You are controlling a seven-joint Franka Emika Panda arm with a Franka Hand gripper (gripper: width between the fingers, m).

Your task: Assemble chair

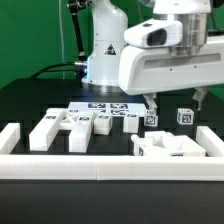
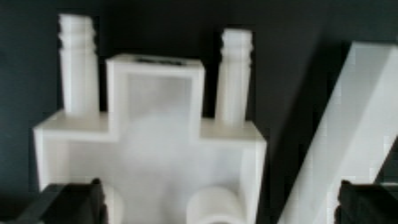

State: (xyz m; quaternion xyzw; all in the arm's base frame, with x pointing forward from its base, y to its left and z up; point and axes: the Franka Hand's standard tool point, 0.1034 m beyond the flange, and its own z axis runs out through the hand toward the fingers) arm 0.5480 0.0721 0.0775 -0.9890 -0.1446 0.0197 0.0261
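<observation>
My gripper point(image 1: 178, 100) hangs open over the front right of the table, its dark fingers point(image 1: 152, 101) spread wide. Right below it lies a white blocky chair part point(image 1: 170, 146). In the wrist view this part point(image 2: 157, 130) fills the picture: a stepped slab with two ribbed pegs point(image 2: 71, 50) standing out of its far side. The gripper point(image 2: 217, 208) straddles the part's near end, and the jaws are not closed on it. More tagged chair parts point(image 1: 62, 128) lie in a row across the middle, and two small tagged cubes point(image 1: 185, 117) sit behind the slab.
A plain white border rail point(image 1: 100, 166) runs along the front and turns up the exterior view's left side point(image 1: 10, 136). The marker board point(image 1: 100, 106) lies flat behind the row of parts. The robot's base point(image 1: 105, 50) stands at the back. A white bar point(image 2: 347, 130) runs close beside the slab.
</observation>
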